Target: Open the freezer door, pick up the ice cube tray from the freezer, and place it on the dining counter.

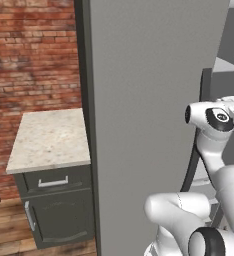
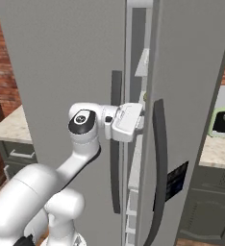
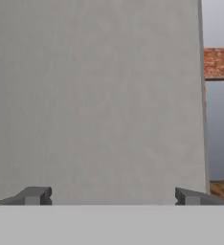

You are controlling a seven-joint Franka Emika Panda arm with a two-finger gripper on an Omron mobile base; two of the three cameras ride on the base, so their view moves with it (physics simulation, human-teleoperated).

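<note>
The freezer door (image 2: 66, 72) stands slightly ajar, a narrow gap beside its dark handle (image 2: 116, 144) showing light shelves (image 2: 133, 178) of the freezer; the ice cube tray cannot be made out. The end effector (image 2: 139, 122) sits at that gap beside the handle, fingers (image 3: 35, 195) spread wide and gripping nothing. Opening is the step in hand. Next, I judge, the door needs swinging much wider, away from the plain door.

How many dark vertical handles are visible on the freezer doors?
2. One handle is on the plain neighbouring door, behind the gripper; the other handle is on the freezer door with the dispenser panel.
</note>
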